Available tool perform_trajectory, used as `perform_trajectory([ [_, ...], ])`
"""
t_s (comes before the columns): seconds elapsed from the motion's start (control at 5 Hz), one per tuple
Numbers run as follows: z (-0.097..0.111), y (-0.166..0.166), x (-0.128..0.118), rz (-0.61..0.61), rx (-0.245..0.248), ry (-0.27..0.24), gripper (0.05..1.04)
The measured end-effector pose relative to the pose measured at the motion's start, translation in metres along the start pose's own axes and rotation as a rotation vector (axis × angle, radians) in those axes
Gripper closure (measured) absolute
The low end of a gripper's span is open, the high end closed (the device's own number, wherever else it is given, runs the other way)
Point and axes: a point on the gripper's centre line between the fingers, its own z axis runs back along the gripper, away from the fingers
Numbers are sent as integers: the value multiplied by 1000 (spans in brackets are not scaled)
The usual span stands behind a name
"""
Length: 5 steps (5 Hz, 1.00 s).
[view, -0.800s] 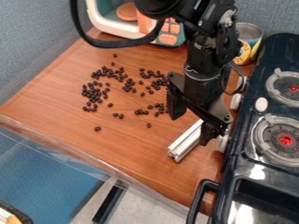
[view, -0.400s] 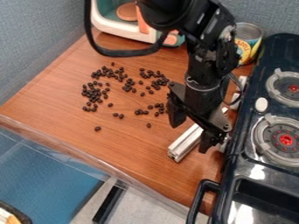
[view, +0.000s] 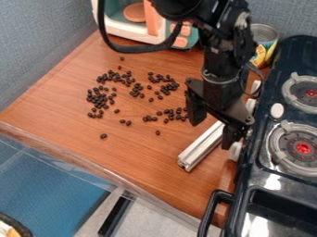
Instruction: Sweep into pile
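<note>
Camera view: fingers (view: 196, 111) wide apart, empty, over straight, grooved metal bar (view: 201, 148); round, dark beans (view: 116, 110) scattered.

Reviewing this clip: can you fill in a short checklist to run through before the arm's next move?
1. Beans gathered in one pile: not ok, they lie in loose clusters with strays.
2. Beans on the table: ok.
3. Metal bar away from the beans, for a sweep from the stove side: ok.
4. Gripper closed on the bar: not ok, its fingers are spread wide.
5. Fingers low enough to grip the bar: cannot tell.
6. Gripper clearance from the stove knobs: cannot tell.
</note>
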Motion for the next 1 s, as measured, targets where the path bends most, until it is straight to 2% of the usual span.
perform_trajectory([
  [0.2, 1, 3, 4, -2, -3, 1, 83],
  [0.4, -8, 10, 0, 4, 0, 48, 83],
  [0.6, -7, 12, -1, 1, 9, 49, 83],
  [1.0, -23, 15, -7, -4, 22, 94, 83],
])
